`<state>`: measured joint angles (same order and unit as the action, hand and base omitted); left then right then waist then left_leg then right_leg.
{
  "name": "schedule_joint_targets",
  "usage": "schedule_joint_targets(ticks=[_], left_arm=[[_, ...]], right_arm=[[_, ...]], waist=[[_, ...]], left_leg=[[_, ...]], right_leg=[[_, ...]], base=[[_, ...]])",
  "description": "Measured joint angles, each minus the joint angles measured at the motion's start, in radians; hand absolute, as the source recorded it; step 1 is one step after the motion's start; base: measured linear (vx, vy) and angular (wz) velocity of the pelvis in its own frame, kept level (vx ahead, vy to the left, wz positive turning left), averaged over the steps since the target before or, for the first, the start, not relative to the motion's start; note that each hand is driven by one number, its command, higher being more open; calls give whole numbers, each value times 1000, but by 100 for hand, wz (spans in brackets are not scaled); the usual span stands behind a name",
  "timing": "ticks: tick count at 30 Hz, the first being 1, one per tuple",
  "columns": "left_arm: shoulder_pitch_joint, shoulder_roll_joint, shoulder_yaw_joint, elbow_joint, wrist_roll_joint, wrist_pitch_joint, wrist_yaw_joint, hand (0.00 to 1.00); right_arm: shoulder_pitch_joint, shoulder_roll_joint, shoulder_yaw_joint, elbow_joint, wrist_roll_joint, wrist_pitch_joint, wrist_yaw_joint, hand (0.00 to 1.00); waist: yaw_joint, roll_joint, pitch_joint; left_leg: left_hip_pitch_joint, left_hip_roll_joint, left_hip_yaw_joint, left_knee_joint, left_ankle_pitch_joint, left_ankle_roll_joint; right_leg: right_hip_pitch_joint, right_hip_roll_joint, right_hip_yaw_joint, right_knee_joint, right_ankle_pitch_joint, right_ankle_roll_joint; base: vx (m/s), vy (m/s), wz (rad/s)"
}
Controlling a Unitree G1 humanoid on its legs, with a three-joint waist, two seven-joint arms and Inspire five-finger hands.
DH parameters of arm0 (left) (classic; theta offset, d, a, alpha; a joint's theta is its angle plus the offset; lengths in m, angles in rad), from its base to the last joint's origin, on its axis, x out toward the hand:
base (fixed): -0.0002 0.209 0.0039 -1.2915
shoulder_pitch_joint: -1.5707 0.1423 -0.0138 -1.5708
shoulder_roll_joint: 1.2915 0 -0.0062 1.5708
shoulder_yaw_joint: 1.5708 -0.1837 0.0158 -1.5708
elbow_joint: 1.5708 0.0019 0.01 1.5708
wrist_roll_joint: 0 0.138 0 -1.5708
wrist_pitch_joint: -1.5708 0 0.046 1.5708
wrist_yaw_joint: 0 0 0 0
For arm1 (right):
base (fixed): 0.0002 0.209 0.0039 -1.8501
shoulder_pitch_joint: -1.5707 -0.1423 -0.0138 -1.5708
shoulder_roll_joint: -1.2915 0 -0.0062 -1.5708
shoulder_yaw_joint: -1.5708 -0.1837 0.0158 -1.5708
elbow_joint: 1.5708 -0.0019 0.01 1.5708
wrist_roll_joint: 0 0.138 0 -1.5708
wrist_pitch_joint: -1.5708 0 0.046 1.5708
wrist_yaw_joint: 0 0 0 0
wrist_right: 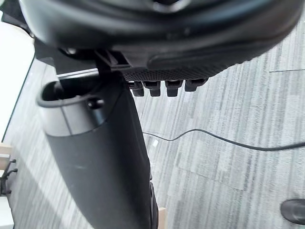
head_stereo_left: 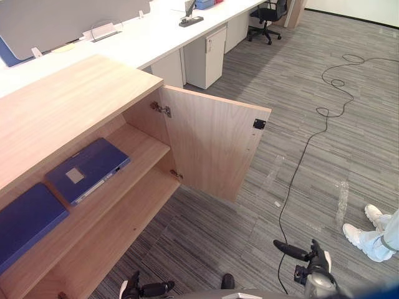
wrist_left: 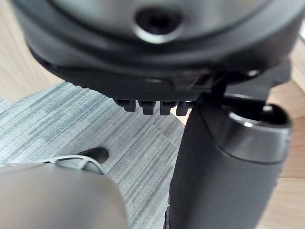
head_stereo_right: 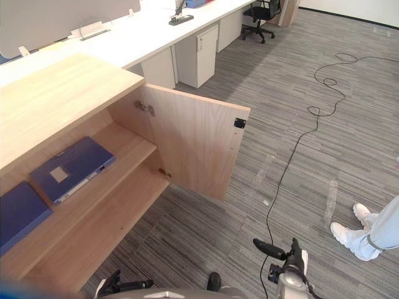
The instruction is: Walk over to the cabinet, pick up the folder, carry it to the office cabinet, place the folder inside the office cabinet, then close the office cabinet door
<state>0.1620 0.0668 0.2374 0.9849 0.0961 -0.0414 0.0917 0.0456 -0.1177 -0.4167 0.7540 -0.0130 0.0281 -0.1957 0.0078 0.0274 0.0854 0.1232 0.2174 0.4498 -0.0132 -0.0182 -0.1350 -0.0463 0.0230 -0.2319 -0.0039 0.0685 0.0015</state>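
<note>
The blue folder (head_stereo_left: 87, 169) lies flat on the office cabinet's (head_stereo_left: 62, 106) upper shelf (head_stereo_left: 146, 144), close to the shelf's front edge. The left hand (head_stereo_left: 153, 289) and right hand (head_stereo_left: 312, 256) hang low, fingers loose, holding nothing. The door (head_stereo_left: 212, 149) stands wide open; a hard push might slam it against the folder.

Blue folder (head_stereo_left: 87, 169) flat on the cabinet (head_stereo_left: 62, 106) shelf, door (head_stereo_left: 215, 146) wide open beside it.
</note>
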Motion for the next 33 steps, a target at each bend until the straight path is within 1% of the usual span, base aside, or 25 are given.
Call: schedule_joint_targets(ticks=[3,7,9,11,12,14,16,17,21,25,28,31,33], left_arm=[[-26,-13,-19,-1,0,-1,7,100],[-32,-16,-36,-8,0,-2,6,100],[-29,-12,-36,-7,1,-2,6,100],[-23,-4,-35,3,4,0,6,100],[-19,-2,-35,3,5,0,6,100],[-11,1,-22,35,13,0,4,100],[-7,6,-5,66,12,15,2,100],[-2,6,7,67,12,23,0,100],[8,6,49,69,-1,23,-9,100],[10,6,66,71,0,22,-10,100],[10,4,66,70,-1,17,-10,100],[9,1,64,70,-1,5,-10,100],[11,2,64,70,-1,5,-7,100]], right_arm=[[-47,-29,5,-7,16,-1,-11,100],[-136,-48,10,-34,16,-9,-12,100],[-181,-73,35,-34,16,-9,-14,100],[-245,-112,75,-32,17,-10,-14,100],[-264,-125,88,-26,17,-10,-14,100],[-366,-170,95,56,16,-15,-13,100],[-448,-201,119,136,17,-15,-14,100],[-470,-205,124,159,18,-15,-14,100],[-620,-212,124,328,69,-10,-13,100],[-684,-227,123,391,101,-8,-12,100],[-756,-269,120,442,136,-5,-13,100],[-819,-309,80,470,134,-3,-15,100],[-850,-338,79,490,133,-3,-26,100]], waist=[[0,9,-6],[-3,8,-9],[1,9,-9],[15,10,-9],[15,11,-10],[26,17,-14],[40,23,-16],[44,24,-16],[52,24,-16],[70,24,-16],[72,27,-14],[75,37,-3],[79,42,2]], left_leg=[[17,-10,-8,-3,0,1],[15,-29,-35,-5,-5,9],[10,-35,-51,-6,-7,12],[5,-41,-69,-9,-7,12],[1,-43,-79,-10,-6,14],[-3,-49,-101,-15,0,22],[-4,-50,-110,-16,3,22],[-5,-50,-113,-16,5,22],[-20,-50,-150,-17,14,25],[-14,-52,-175,-17,15,25],[-34,-61,-215,-17,23,33],[-39,-72,-249,-27,35,39],[-39,-80,-273,-39,44,43]], right_leg=[[24,-9,-1,0,-1,-1],[29,-28,-11,0,-3,-2],[29,-35,-20,1,-4,0],[28,-42,-32,2,-4,0],[28,-44,-39,2,-4,0],[29,-51,-56,3,-4,1],[29,-53,-64,2,-3,1],[30,-53,-67,2,-3,1],[37,-56,-98,-3,-3,1],[65,-57,-124,-18,-3,0],[66,-67,-158,-19,-3,0],[76,-79,-190,-20,-3,0],[85,-83,-214,-23,-3,1]], base=[[74,74,5],[-21,73,14],[-66,34,15],[-87,23,17],[-86,6,27],[-77,5,26],[-42,7,13],[-27,-7,14],[-25,-11,22],[-9,6,22],[-31,17,34],[-37,29,36],[-44,29,30]])
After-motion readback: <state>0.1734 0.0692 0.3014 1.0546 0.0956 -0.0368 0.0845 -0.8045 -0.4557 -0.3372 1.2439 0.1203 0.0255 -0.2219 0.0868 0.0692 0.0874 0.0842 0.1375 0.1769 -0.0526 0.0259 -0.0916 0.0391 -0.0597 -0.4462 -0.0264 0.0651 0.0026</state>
